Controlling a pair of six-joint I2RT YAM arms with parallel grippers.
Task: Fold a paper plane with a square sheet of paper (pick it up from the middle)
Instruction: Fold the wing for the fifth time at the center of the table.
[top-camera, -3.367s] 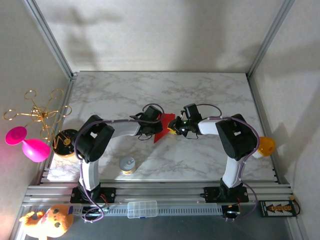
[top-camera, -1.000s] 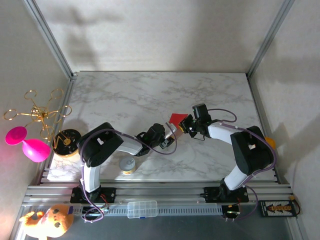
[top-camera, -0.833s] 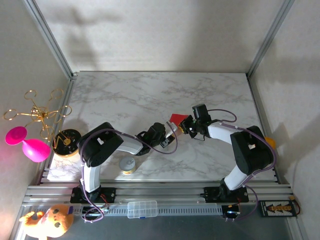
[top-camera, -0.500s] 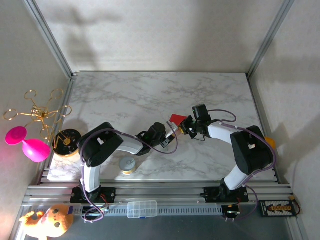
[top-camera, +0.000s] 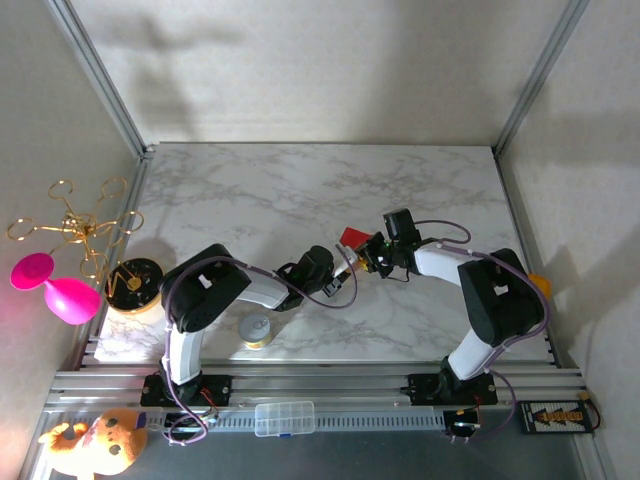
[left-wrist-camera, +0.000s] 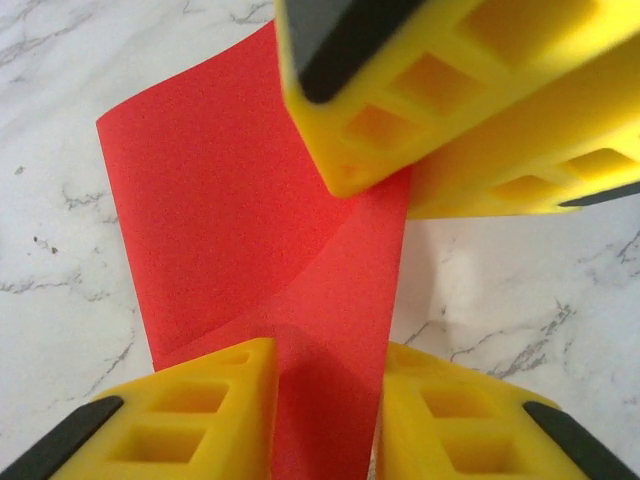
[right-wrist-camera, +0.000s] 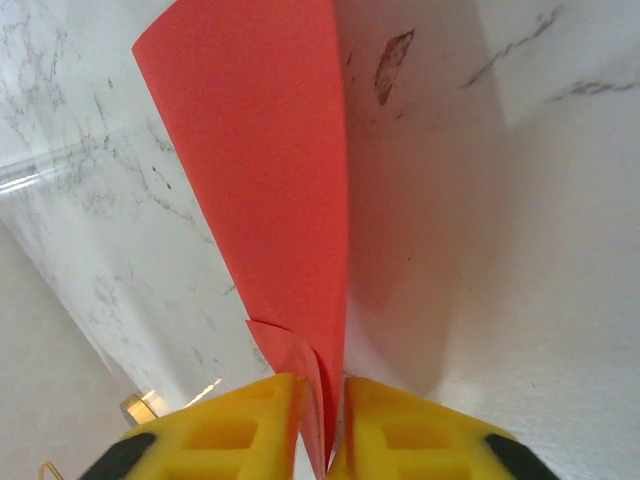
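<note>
The square sheet of paper (top-camera: 351, 236) is bright red and folded, held up just above the marble table between both grippers. My right gripper (top-camera: 368, 252) pinches its folded layers (right-wrist-camera: 270, 150) between nearly touching fingertips (right-wrist-camera: 322, 385). My left gripper (top-camera: 345, 262) comes at the sheet from the near left. Its yellow fingers stand apart astride a red flap (left-wrist-camera: 230, 200), with the gripper (left-wrist-camera: 328, 350) not pressing it. In the left wrist view the right gripper's fingers (left-wrist-camera: 380, 90) meet on the sheet's upper right edge.
A silver-lidded jar (top-camera: 256, 329) stands near the left arm's base. A black and gold disc (top-camera: 132, 285), a gold wire stand (top-camera: 75, 225) and a pink toy (top-camera: 55, 290) sit at the left edge. An orange object (top-camera: 535, 290) lies at the right.
The left jaws have widened round the red flap. The right fingers have eased a little on the fold. Both arms have barely shifted in the last second.
</note>
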